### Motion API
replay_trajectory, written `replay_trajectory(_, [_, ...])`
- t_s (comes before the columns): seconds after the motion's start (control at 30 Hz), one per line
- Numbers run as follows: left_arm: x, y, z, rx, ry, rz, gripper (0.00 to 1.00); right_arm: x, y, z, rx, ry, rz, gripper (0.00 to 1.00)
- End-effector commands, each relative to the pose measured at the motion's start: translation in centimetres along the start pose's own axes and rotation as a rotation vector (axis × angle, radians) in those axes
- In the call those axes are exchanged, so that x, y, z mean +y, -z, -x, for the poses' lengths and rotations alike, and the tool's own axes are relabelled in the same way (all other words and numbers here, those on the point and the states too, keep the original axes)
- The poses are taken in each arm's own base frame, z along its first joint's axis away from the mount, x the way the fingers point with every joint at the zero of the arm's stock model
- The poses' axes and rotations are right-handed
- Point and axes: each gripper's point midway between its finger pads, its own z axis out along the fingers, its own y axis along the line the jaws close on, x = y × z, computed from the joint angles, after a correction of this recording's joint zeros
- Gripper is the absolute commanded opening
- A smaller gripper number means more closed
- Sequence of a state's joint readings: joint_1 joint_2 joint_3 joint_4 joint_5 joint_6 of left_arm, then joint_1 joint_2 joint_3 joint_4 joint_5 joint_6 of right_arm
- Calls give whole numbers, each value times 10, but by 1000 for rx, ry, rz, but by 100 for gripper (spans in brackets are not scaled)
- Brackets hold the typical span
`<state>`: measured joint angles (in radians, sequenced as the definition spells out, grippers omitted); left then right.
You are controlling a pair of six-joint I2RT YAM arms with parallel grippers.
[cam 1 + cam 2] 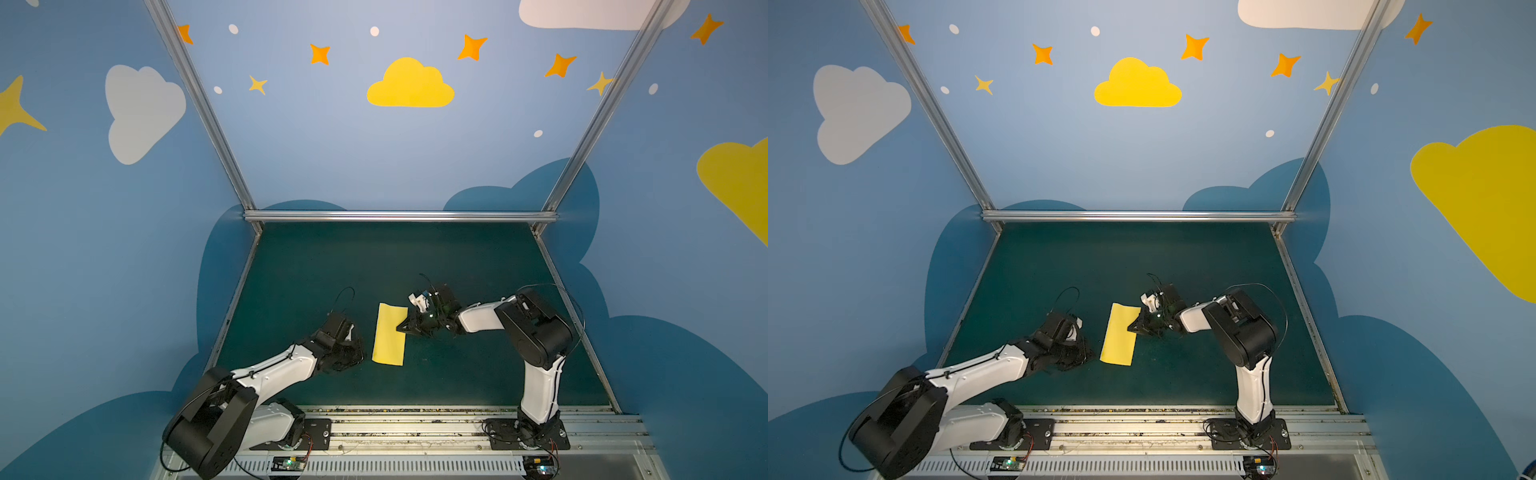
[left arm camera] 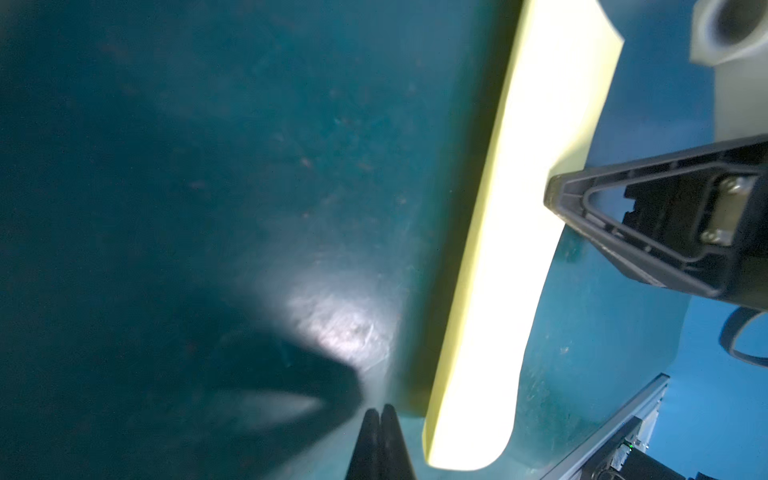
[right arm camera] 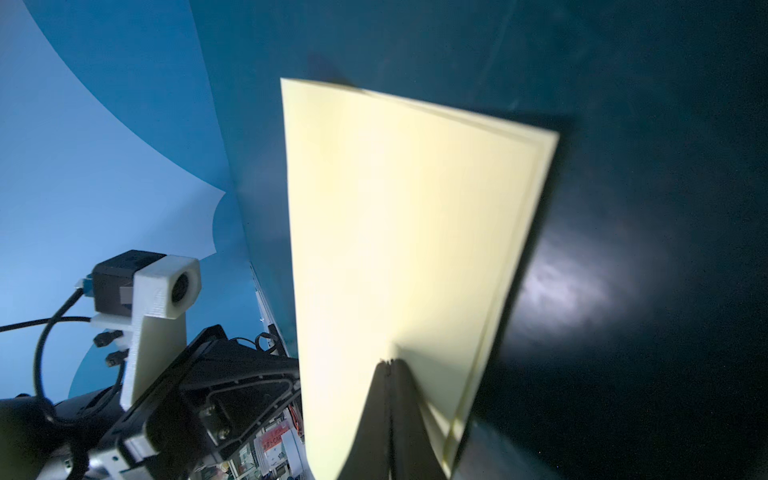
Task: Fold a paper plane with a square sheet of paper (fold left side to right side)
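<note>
**Square sheet of paper (image 1: 390,334) lies doubled over mid-tabletop, both grippers closed**

In both top views I see the sheet (image 1: 1120,334) as a tall, narrow pale yellow rectangle lying flat on the dark green tabletop (image 1: 332,257), between the two arms. On my right wrist feed the paper (image 3: 407,228) shows two layers, and their edges do not sit quite flush along one long side.

The right gripper (image 1: 401,328) has its fingers pressed together. Its tip rests on the paper's top layer, just inside the sheet's right edge and a little above the middle. The right wrist feed shows the closed tip (image 3: 388,365) sitting on top of the paper, not pinching it.

The left gripper (image 1: 359,359) is also pressed together and holds nothing. It sits low over the tabletop just beside the sheet's lower left edge. On the left wrist feed its closed tip (image 2: 380,411) stands near the rounded long edge of the paper (image 2: 519,249), with bare tabletop between them.
</note>
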<state>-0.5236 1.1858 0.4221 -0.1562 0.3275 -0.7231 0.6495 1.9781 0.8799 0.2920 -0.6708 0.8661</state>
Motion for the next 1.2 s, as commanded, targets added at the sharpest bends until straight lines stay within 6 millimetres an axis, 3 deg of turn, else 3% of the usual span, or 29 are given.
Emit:
replay_trajectory(0.0, [1, 14, 9, -40, 35, 36, 4, -121, -6, -56, 93, -186, -410, 0])
replay_trajectory(0.23, [-43, 25, 43, -64, -63, -46, 12, -121, -6, -56, 109, -166, -416, 0])
replay_trajectory(0.6, [-78, -22, 92, 61, -193, -91, 7, -122, -4, -57, 117, -160, -430, 0])
replay_trajectory(0.73, [-72, -43, 99, 90, -174, -83, 5, -121, -4, -56, 118, -155, -429, 0])
replay_trajectory(0.9, [-43, -64, 101, 99, -108, -26, 4, -120, -4, -56, 118, -152, -427, 0])
replay_trajectory(1.17, [-5, -64, 99, 83, -30, 37, 4, -122, -4, -57, 126, -148, -430, 0])
